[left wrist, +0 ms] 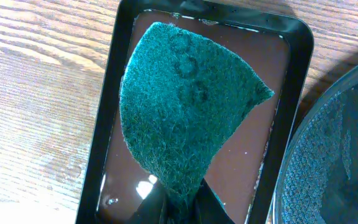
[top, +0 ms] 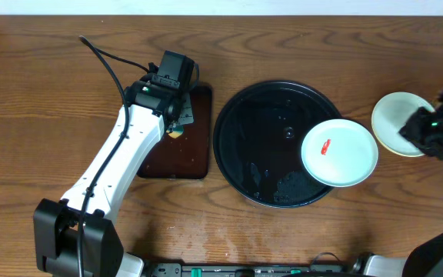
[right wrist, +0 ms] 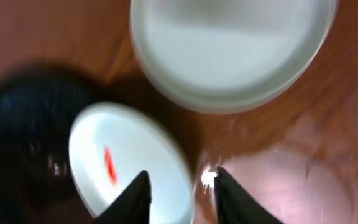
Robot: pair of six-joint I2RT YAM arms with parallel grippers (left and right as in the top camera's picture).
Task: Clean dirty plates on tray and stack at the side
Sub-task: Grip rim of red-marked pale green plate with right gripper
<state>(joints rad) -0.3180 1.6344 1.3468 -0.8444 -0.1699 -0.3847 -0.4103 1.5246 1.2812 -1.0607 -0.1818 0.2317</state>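
Observation:
The round black tray (top: pixel 264 138) lies mid-table. One pale blue-white plate (top: pixel 339 151) with a red smear rests on the tray's right side, overhanging the rim. A pale yellow plate (top: pixel 397 123) sits on the table to the right of the tray. My right gripper (top: pixel 428 129) hovers at that plate's right edge. In the blurred right wrist view it (right wrist: pixel 183 173) stands open and empty, the smeared plate (right wrist: pixel 126 162) beyond it and the pale plate (right wrist: pixel 229 50) farther up. My left gripper (left wrist: pixel 182 200) is shut on a green scouring pad (left wrist: pixel 185 99) above the brown tray.
A small rectangular dark brown tray (top: pixel 179 150) lies left of the black tray, and its wet bottom (left wrist: pixel 241 168) shows under the pad. The black tray's rim (left wrist: pixel 303 162) is just to its right. Bare wooden table surrounds everything.

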